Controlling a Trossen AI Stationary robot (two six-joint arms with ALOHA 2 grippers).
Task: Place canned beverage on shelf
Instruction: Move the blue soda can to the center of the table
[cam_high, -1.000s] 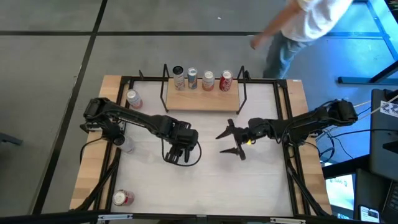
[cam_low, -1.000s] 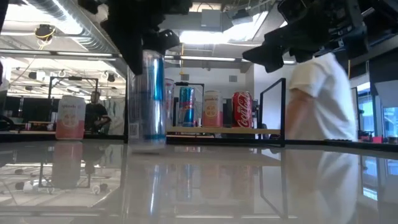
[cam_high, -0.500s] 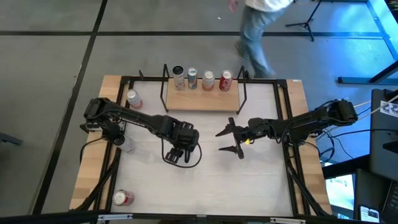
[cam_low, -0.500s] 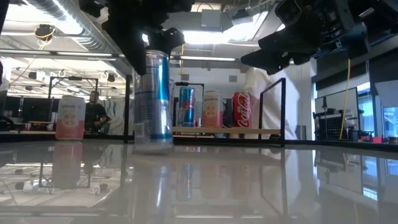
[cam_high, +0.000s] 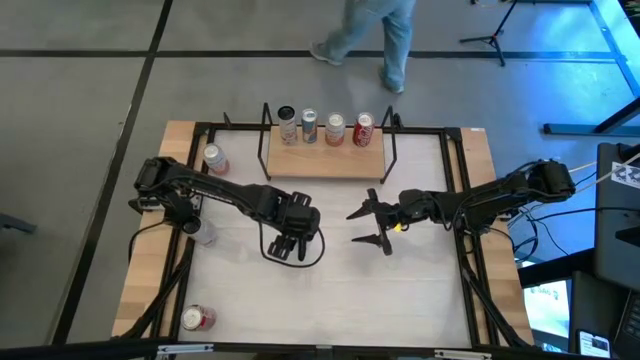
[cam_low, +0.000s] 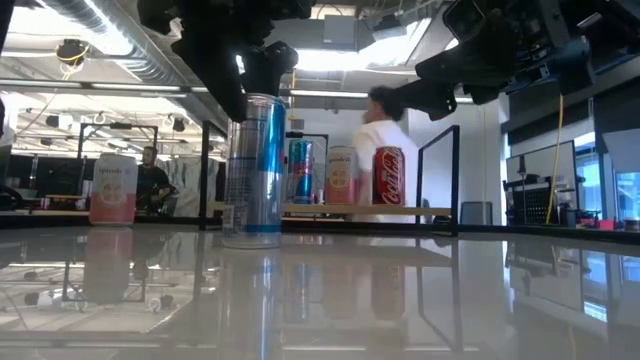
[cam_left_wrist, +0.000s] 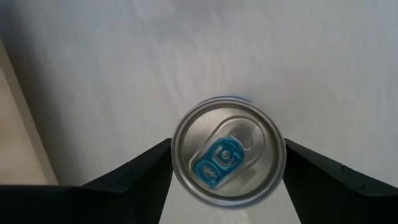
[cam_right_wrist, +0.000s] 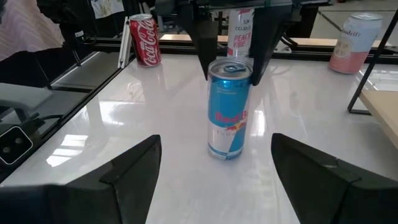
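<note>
Already four cans (cam_high: 324, 127) on the shelf (cam_high: 325, 158), blue can (cam_right_wrist: 229, 109) upright on table (cam_high: 420, 290).

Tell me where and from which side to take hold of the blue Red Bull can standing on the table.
Take the Red Bull can around its upper side wall, coming straight down from above. It stands upright, tall and slim, with clear table around it. The left tool already hangs over it, one finger on each side of the lid, so closing there should suit it. The right tool waits open nearby.
</note>
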